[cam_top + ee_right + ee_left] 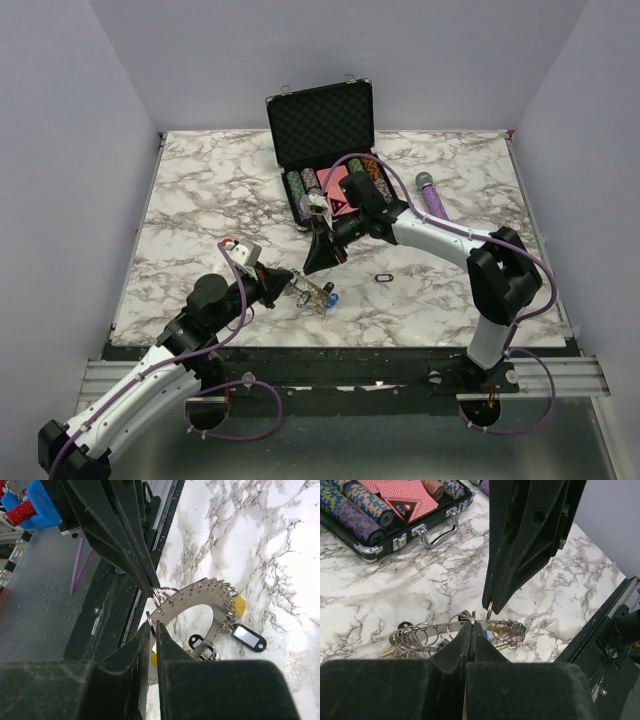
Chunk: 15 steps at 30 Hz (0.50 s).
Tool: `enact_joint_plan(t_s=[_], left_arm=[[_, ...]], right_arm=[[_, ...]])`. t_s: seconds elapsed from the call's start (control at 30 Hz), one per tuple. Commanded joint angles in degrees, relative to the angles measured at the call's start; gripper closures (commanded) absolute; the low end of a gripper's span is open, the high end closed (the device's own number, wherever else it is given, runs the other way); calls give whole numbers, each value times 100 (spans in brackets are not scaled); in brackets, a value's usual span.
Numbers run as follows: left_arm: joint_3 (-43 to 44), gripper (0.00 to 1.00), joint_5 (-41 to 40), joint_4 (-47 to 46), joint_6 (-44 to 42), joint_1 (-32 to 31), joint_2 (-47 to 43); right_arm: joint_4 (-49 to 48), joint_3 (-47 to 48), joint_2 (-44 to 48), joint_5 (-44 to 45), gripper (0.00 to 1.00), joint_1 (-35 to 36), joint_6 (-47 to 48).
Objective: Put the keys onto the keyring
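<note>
The keyring (318, 295) is a flat silver numbered ring fringed with small split rings, held well above the marble near the front edge. My left gripper (297, 286) is shut on one of its split rings (471, 619). My right gripper (318, 264) reaches down from the far side and is shut on another small split ring (154, 625) at the ring's edge (200, 597). Yellow key heads (238, 605) and a blue one (485, 632) hang at the ring. A black key tag (384, 277) lies on the table to the right, apart from the ring.
An open black chip case (325, 150) with chip rows and red cards stands at the back centre. A purple microphone (432, 195) lies at the back right. The table's front edge and metal rail (330, 352) run close behind the left gripper.
</note>
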<state>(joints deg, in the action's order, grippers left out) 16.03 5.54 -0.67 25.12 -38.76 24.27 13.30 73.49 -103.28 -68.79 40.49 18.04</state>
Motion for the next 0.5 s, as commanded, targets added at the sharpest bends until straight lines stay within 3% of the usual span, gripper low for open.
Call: enact_joint_plan(t_s=[0.0, 0.17, 0.37, 0.43, 0.47], left_arm=[[-4, 100, -88, -206, 36, -35, -81], [-12, 100, -80, -214, 36, -26, -107], [57, 100, -9, -92, 107, -26, -168], [163, 91, -35, 58, 194, -26, -230], [216, 81, -88, 275, 247, -17, -273]], right_arm=[[138, -19, -113, -283, 86, -24, 41], [436, 86, -104, -459, 99, -15, 331], [1489, 481, -25, -407, 100, -24, 1288], [1850, 674, 54, -249, 100, -15, 1569], [2026, 753, 106, -153, 100, -15, 1675]])
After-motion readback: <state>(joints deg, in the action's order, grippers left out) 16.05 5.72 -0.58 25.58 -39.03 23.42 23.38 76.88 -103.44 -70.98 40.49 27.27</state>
